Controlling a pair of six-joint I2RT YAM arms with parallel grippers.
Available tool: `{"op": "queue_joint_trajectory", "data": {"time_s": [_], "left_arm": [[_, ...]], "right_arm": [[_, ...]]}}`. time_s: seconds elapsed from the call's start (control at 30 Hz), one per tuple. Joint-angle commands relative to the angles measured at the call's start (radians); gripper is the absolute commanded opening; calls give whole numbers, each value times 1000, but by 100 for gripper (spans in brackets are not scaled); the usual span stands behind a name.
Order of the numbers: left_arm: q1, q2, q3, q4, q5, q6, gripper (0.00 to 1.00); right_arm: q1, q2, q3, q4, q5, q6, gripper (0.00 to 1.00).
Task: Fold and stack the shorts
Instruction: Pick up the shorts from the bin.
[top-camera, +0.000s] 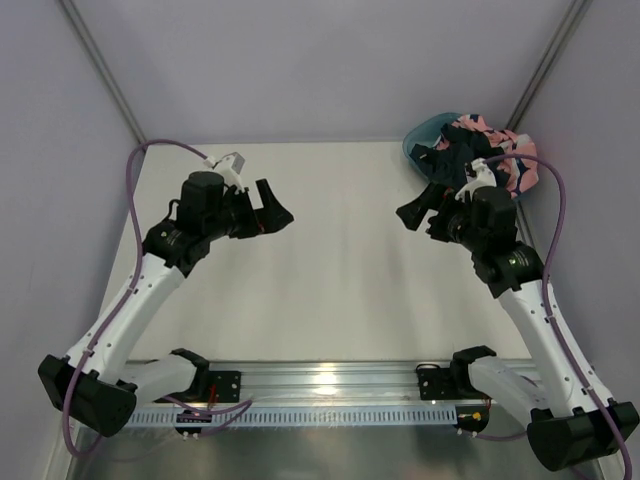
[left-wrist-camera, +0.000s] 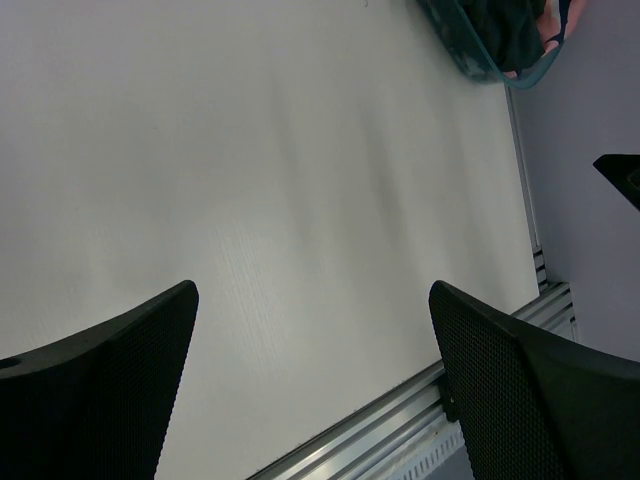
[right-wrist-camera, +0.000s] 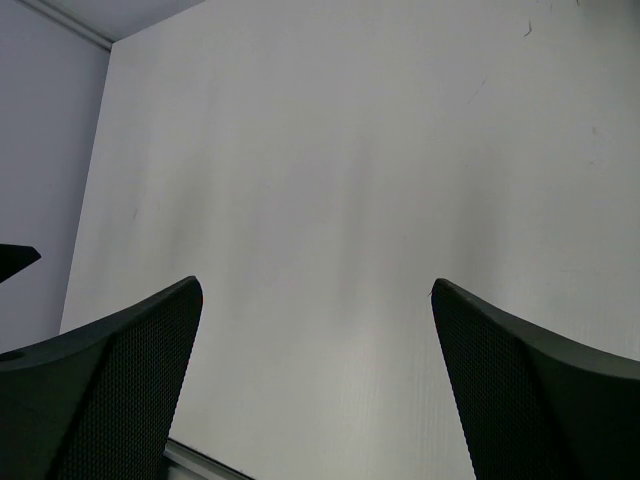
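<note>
Left fingers (left-wrist-camera: 100, 400), right fingers (right-wrist-camera: 100, 390) spread wide, empty; shorts (top-camera: 482, 142) fill the tub (top-camera: 412, 142).

The right pincer (right-wrist-camera: 315, 290) hovers with jaws spread wide over the white desk (right-wrist-camera: 350, 150); a pale lilac wall (right-wrist-camera: 40, 130) rises beyond its left jaw.
</note>
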Motion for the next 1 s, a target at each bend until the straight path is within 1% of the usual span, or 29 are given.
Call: {"op": "queue_joint_trajectory", "data": {"time_s": [0.0, 0.1, 0.17, 0.3, 0.33, 0.4, 0.43, 0.5, 0.53, 0.57, 0.63, 0.67, 0.7, 0.73, 0.77, 0.87, 0.97], "left_arm": [[2, -46, 11, 15, -5, 39, 99], [3, -62, 25, -3, -8, 56, 99], [2, -74, 23, -2, -2, 63, 99], [2, -92, -12, 40, 50, 46, 99], [2, -94, -24, 47, 67, 39, 99], [2, -103, -44, 95, 119, 10, 99], [2, -106, -67, 112, 134, -1, 99], [2, -111, -83, 152, 157, -24, 99], [2, -109, -86, 153, 159, -27, 99], [2, -109, -86, 152, 160, -29, 99], [2, -108, -84, 149, 147, -21, 99], [2, -108, -84, 147, 141, -18, 99], [2, -103, -87, 149, 133, -18, 99], [2, -100, -89, 153, 134, -18, 99], [2, -97, -93, 156, 137, -20, 99], [2, -69, -102, 172, 153, -23, 99], [2, -34, -110, 189, 156, -26, 99]], "right_arm": [[4, -29, 35, 63, 15, -4, 99], [4, -13, 61, 45, 73, -12, 99], [2, 6, 98, 20, 100, -56, 99], [2, 60, 159, 42, 243, -134, 99], [-1, 109, 175, 75, 334, -160, 100], [-13, 177, 233, 109, 436, -232, 100], [-45, 253, 258, 134, 514, -252, 99], [-96, 331, 337, 144, 538, -286, 98], [-154, 408, 359, 158, 532, -288, 97], [-180, 445, 392, 167, 518, -286, 94], [-243, 514, 419, 210, 463, -294, 89], [-281, 589, 445, 220, 419, -304, 88], [-298, 629, 465, 218, 404, -321, 88], [-314, 673, 527, 191, 386, -328, 88], [-343, 762, 561, 169, 322, -332, 88], [-377, 896, 641, 145, 204, -369, 84], [-384, 973, 689, 151, 186, -394, 83]]}}
